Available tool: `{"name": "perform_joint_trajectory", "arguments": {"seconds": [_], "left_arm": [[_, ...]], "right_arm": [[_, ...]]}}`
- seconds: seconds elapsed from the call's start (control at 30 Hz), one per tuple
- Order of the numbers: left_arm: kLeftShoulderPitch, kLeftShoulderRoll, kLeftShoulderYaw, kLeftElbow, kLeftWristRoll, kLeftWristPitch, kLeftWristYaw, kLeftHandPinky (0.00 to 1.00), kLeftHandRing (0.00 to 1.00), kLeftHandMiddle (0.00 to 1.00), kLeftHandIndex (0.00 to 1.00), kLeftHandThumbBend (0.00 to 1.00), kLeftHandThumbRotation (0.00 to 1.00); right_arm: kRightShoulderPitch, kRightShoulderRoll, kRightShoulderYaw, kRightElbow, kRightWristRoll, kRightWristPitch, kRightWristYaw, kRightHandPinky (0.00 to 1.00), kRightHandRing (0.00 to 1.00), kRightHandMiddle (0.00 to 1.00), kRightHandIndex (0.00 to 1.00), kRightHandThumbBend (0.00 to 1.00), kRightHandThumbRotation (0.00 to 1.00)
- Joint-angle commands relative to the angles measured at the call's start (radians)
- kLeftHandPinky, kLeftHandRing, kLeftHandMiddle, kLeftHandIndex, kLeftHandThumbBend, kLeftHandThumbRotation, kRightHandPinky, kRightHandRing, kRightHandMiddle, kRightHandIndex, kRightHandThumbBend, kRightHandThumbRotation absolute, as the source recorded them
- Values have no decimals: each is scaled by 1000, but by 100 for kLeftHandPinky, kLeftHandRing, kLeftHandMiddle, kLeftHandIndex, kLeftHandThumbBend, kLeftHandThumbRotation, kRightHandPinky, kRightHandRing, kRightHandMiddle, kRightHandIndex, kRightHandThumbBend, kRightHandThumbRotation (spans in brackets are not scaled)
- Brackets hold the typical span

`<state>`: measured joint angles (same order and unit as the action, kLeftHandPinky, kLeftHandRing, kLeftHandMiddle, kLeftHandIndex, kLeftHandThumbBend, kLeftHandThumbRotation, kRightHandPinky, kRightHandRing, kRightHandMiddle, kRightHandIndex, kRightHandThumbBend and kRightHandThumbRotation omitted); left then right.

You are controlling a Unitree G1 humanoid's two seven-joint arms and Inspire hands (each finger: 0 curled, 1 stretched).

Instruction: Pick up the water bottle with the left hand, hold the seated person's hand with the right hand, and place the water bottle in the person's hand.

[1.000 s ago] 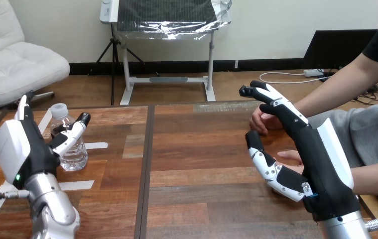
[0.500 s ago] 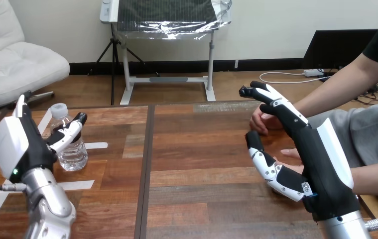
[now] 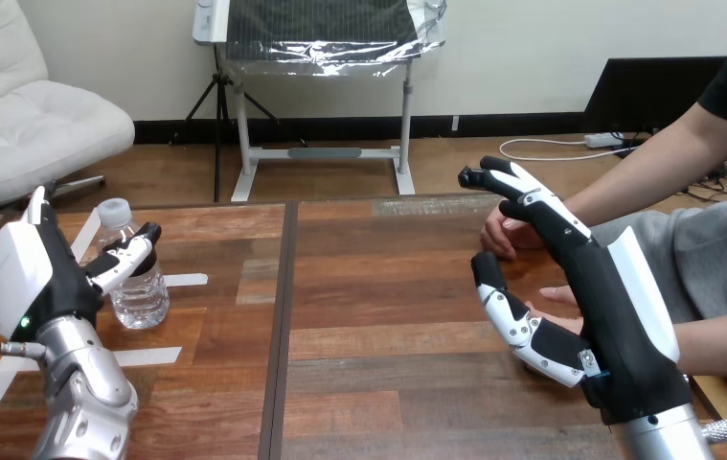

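A clear water bottle (image 3: 139,287) with a white cap stands upright on the wooden table (image 3: 378,278) at the left. My left hand (image 3: 57,283) is just left of it, open, its thumb reaching across the front of the bottle's upper part; I cannot tell if they touch. My right hand (image 3: 608,297) is raised at the right, open, fingers slightly bent, tips pointing left, thumb out to the left. Behind it are the person's hands: one (image 3: 498,235) near my fingertips, the other (image 3: 558,299) beside my palm. My right hand does not grip either.
White tape strips (image 3: 185,280) lie on the table around the bottle. A dark seam (image 3: 283,316) runs front to back between two tabletops. The person's forearms come in from the right edge.
My left hand and forearm have shifted a little to the left, the thumb sliding left across the bottle's front. The bottle, my right hand and the person's hands have stayed put.
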<state>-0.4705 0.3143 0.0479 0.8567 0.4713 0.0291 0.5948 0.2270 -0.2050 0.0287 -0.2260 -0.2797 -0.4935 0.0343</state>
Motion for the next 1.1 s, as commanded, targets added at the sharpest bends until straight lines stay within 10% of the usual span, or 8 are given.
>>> {"name": "perform_joint_trajectory", "arguments": {"seconds": [0.0,1.07], "left_arm": [[-114,36,-32,54,7,-9,7,79,86,89,89,90,48],[-214,56,-88,181,-38,19,-172,72,82,86,87,92,60]], "right_arm": [[-63,-19,-13,-40,-2,3,7,86,90,91,81,16,0],[-59,-21,-21,-59,-29,19,11,87,89,90,81,18,0]]}}
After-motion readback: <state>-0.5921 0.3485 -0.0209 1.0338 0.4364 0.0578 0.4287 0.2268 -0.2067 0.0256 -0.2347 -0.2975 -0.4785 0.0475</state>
